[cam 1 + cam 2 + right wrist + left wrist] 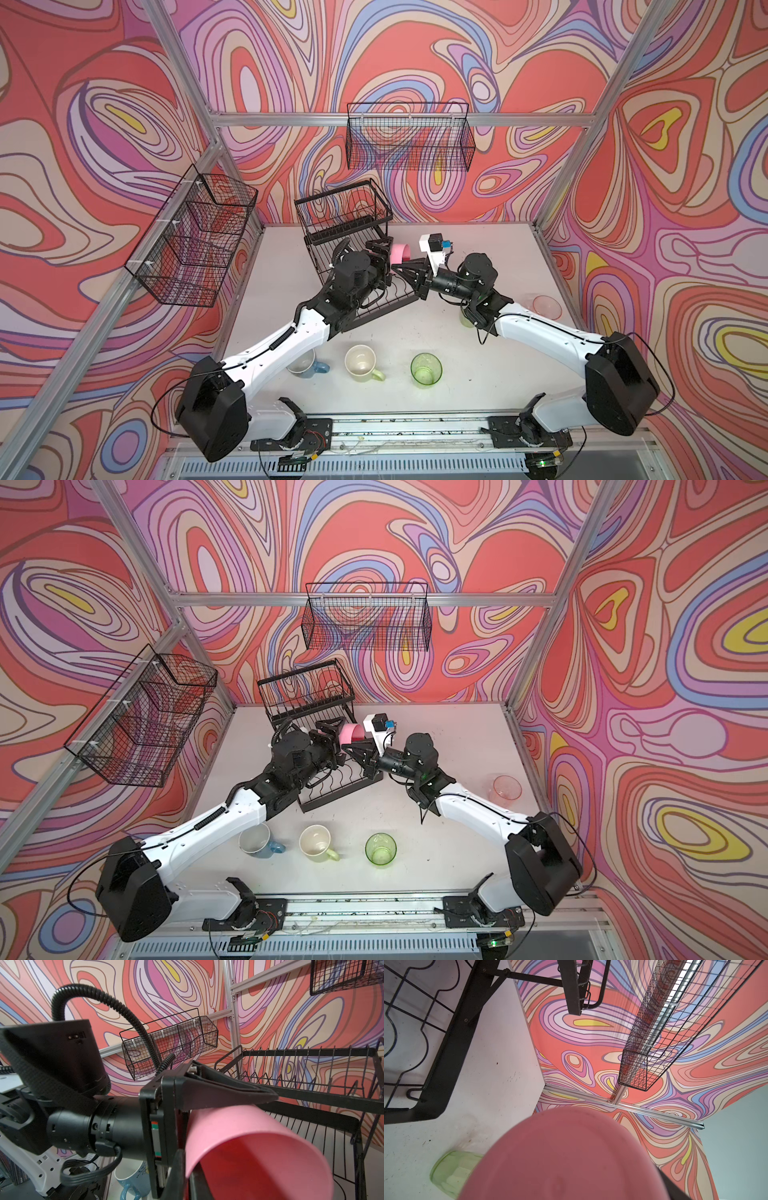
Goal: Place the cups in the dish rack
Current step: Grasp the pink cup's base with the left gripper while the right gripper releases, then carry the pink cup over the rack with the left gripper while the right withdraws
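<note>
One smooth pink tumbler, black wire rack

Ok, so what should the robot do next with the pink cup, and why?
Probably close the left gripper firmly on the pink cup. The right gripper pinches its rim, holding it sideways beside the dish rack, and the left jaws straddle its body, but a firm grip isn't clear yet. Then the right could let go safely.

Pink tumbler sideways, by dish rack's right edge
</note>
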### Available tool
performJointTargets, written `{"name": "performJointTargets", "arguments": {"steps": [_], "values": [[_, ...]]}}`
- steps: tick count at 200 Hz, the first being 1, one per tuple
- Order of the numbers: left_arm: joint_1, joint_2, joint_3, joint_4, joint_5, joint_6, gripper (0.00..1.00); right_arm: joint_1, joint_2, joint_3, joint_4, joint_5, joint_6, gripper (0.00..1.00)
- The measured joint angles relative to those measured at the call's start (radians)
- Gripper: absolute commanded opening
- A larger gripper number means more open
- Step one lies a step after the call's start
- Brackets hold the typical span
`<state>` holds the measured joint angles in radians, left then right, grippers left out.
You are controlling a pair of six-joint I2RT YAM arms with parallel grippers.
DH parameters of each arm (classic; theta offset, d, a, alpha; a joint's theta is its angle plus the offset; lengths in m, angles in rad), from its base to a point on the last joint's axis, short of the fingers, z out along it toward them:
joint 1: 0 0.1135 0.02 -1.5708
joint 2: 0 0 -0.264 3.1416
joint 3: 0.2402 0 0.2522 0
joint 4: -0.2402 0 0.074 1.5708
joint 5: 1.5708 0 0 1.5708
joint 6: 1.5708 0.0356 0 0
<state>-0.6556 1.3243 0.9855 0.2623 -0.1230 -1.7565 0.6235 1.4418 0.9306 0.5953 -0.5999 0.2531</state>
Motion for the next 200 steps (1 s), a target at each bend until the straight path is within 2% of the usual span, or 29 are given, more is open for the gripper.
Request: {"name": "performJointTargets", "arguments": {"steps": [14,29,53,92,128,167,200], "values": [[0.000,0.000,0.000,0.000,-0.007,0.011,0.75,0.000,-0.002,0.000,-0.008,0.002,0.000,0.13],[0.000,-0.002,-0.002,0.006,-0.016,0.028,0.73,0.001,-0.006,0.000,-0.038,0.008,-0.008,0.29],[0.000,-0.010,-0.014,0.019,-0.035,0.057,0.71,0.001,-0.006,0.001,-0.102,0.026,-0.008,0.40],[0.000,-0.014,-0.034,0.021,-0.064,0.134,0.69,0.002,-0.013,0.001,-0.175,0.044,-0.019,0.47],[0.000,-0.031,-0.035,0.015,-0.089,0.269,0.69,-0.024,-0.064,0.000,-0.255,0.063,-0.023,0.47],[0.000,-0.076,-0.058,0.002,-0.105,0.504,0.70,-0.151,-0.105,0.000,-0.301,0.145,0.014,0.46],[-0.002,-0.076,-0.114,0.021,-0.105,0.771,0.69,-0.171,-0.105,0.000,-0.374,0.236,0.022,0.46]]}}
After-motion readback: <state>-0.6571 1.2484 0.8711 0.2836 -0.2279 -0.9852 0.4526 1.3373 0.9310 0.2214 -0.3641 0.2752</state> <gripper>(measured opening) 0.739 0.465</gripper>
